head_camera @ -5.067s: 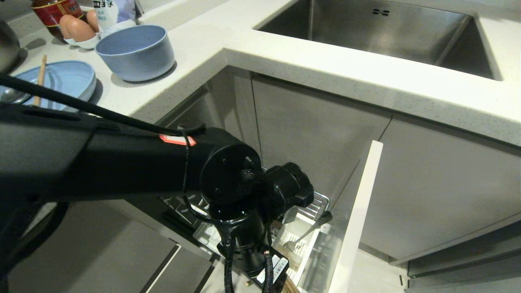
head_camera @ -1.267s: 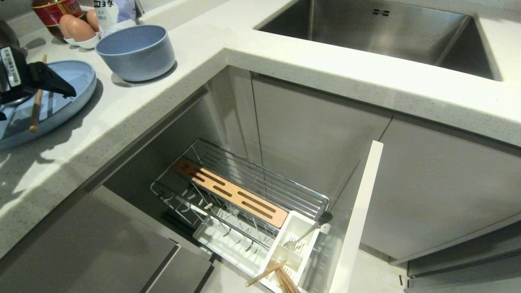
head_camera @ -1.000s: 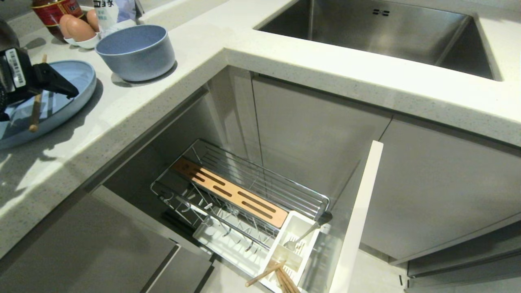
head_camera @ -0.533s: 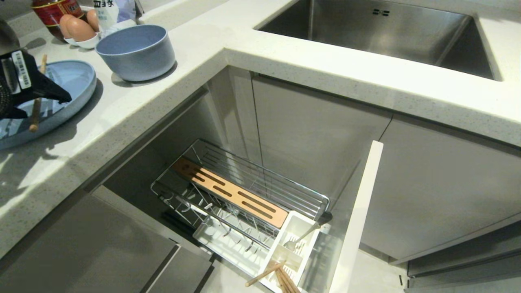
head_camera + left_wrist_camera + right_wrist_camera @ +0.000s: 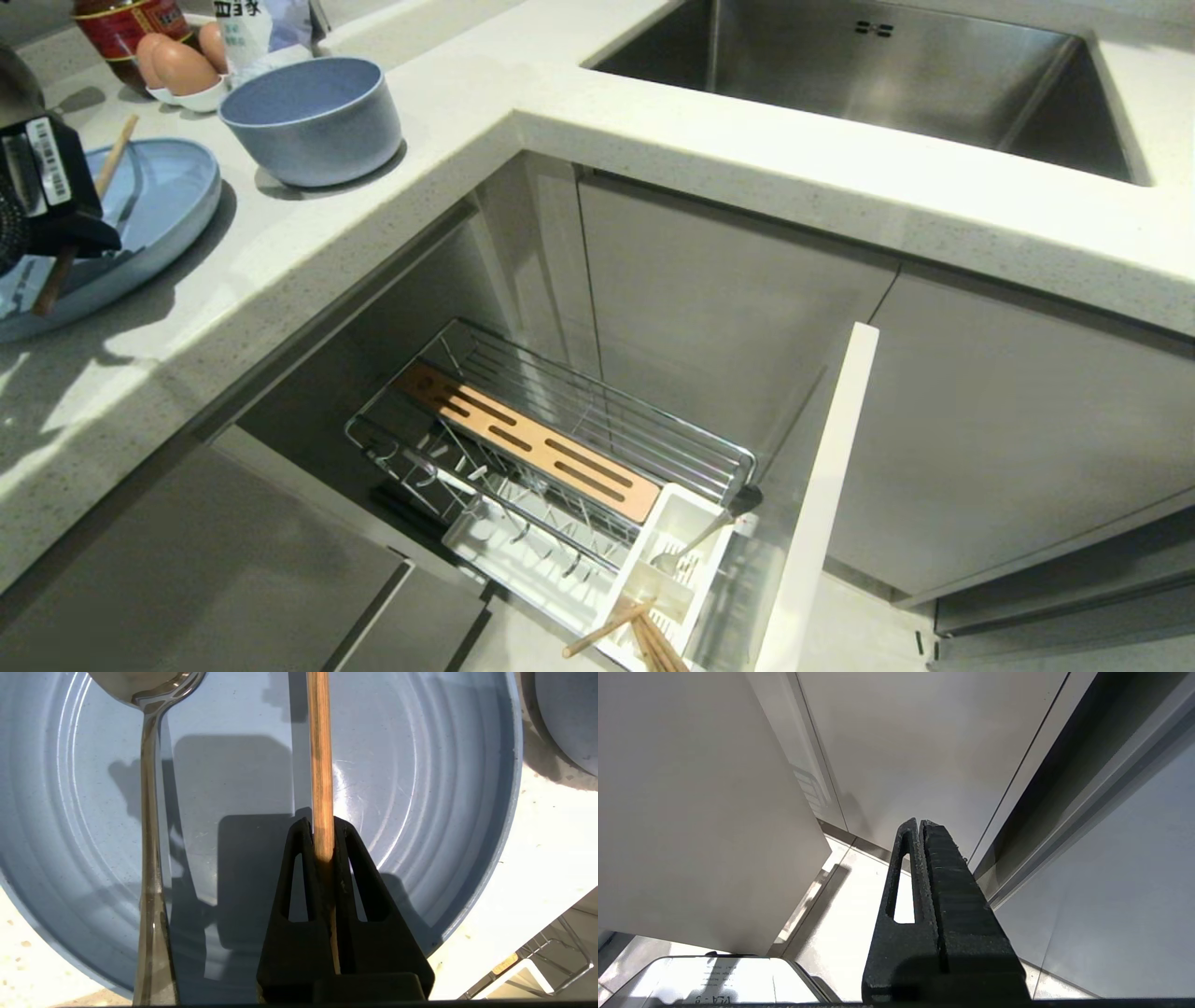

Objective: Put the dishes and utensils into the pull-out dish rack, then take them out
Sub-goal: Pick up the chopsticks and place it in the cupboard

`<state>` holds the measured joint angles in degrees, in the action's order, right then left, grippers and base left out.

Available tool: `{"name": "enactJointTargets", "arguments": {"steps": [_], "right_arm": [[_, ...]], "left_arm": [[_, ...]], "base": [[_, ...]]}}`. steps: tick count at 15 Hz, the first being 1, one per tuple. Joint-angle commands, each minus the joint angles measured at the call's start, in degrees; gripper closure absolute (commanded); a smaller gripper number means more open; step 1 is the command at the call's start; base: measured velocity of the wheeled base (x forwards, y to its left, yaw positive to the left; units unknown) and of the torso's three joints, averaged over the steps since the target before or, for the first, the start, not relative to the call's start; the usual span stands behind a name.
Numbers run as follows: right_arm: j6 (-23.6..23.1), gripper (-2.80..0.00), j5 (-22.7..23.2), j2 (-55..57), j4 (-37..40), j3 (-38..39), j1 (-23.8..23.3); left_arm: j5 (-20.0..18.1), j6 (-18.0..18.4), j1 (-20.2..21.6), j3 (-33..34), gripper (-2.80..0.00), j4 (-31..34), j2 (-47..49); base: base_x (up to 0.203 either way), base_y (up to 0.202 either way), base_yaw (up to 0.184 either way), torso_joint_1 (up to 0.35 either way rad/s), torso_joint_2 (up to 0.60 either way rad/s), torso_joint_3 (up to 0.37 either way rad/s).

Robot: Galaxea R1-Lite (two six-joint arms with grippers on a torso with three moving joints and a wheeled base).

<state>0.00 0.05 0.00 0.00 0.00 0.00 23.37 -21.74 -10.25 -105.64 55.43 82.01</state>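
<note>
At the far left of the counter point(image 5: 485, 103), the left gripper point(image 5: 320, 833) is clamped on a wooden chopstick point(image 5: 320, 760) above the pale blue plate point(image 5: 177, 187). The chopstick's long axis runs diagonally, its upper end pointing away toward the far right and its lower end slanting down to the near left over the plate's rim. A moment ago it lay closer to straight up-and-down across the plate with the fingers spread around it; now the fingers have shut on it and it has swung to the steeper slant. A silver spoon point(image 5: 149, 826) lies in the plate just beside the chopstick, roughly parallel to it. The blue bowl point(image 5: 313, 117) sits upright on the counter just to the right of the plate. Below the pale speckled counter, the pull-out dish rack point(image 5: 560, 448) stands drawn out, its wooden strip running along its length, with another spoon and chopsticks leaning in the white utensil caddy point(image 5: 667, 560) at the near end. The steel sink point(image 5: 868, 75) is set in the counter at the far right. The right gripper point(image 5: 920, 826) hangs with its fingers pressed together beside grey cabinet fronts.
</note>
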Motion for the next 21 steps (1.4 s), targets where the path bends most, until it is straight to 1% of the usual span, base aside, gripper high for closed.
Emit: {"name": "enactJointTargets", "arguments": {"steps": [1,4,6,8,9,10,13,14,15,18,20,21], "right_arm": [[0.00,0.00,-0.02,0.00,0.00,0.00,0.00],[0.00,0.00,0.04,0.00,0.00,0.00,0.00],[0.00,0.00,-0.02,0.00,0.00,0.00,0.00],[0.00,0.00,-0.01,0.00,0.00,0.00,0.00],[0.00,0.00,0.04,0.00,0.00,0.00,0.00],[0.00,0.00,0.04,0.00,0.00,0.00,0.00],[0.00,0.00,0.04,0.00,0.00,0.00,0.00],[0.00,0.00,0.04,0.00,0.00,0.00,0.00],[0.00,0.00,0.04,0.00,0.00,0.00,0.00],[0.00,0.00,0.04,0.00,0.00,0.00,0.00],[0.00,0.00,0.00,0.00,0.00,0.00,0.00],[0.00,0.00,0.04,0.00,0.00,0.00,0.00]], "left_arm": [[0.10,-0.15,-0.03,-0.01,0.00,0.29,-0.50],[-0.38,-0.35,-0.60,-0.77,0.00,-0.21,-3.23],[-1.40,-3.64,-3.15,-1.72,0.00,-3.51,-6.97],[-1.64,-6.52,-7.16,-1.73,0.00,-6.86,-10.31],[-1.74,-7.69,-9.80,-1.65,0.00,-7.34,-11.23],[-1.78,-8.66,-14.33,-1.33,0.00,-7.49,-12.05],[-1.83,-9.92,-30.13,2.41,0.00,-7.65,-13.59],[-1.86,-10.00,-34.41,4.80,0.00,-7.66,-13.48],[-1.89,-10.06,-37.25,6.95,0.00,-7.58,-12.55],[-1.94,-10.48,-43.95,12.24,0.00,-5.99,-5.87],[-1.95,-11.01,-49.50,14.87,0.00,-2.18,-1.29],[-1.98,-11.61,-51.47,15.60,0.00,0.03,0.75]], "base": [[0.000,0.000,0.000,0.000,0.00,0.000],[0.000,0.000,0.000,0.000,0.00,0.000],[0.000,0.000,0.000,0.000,0.00,0.000],[0.000,0.000,0.000,0.000,0.00,0.000],[0.000,0.000,0.000,0.000,0.00,0.000],[0.000,0.000,0.000,0.000,0.00,0.000],[0.000,0.000,0.000,0.000,0.00,0.000],[0.000,0.000,0.000,0.000,0.00,0.000],[0.000,0.000,0.000,0.000,0.00,0.000],[0.000,0.000,0.000,0.000,0.00,0.000],[0.000,0.000,0.000,0.000,0.00,0.000],[0.000,0.000,0.000,0.000,0.00,0.000]]}}
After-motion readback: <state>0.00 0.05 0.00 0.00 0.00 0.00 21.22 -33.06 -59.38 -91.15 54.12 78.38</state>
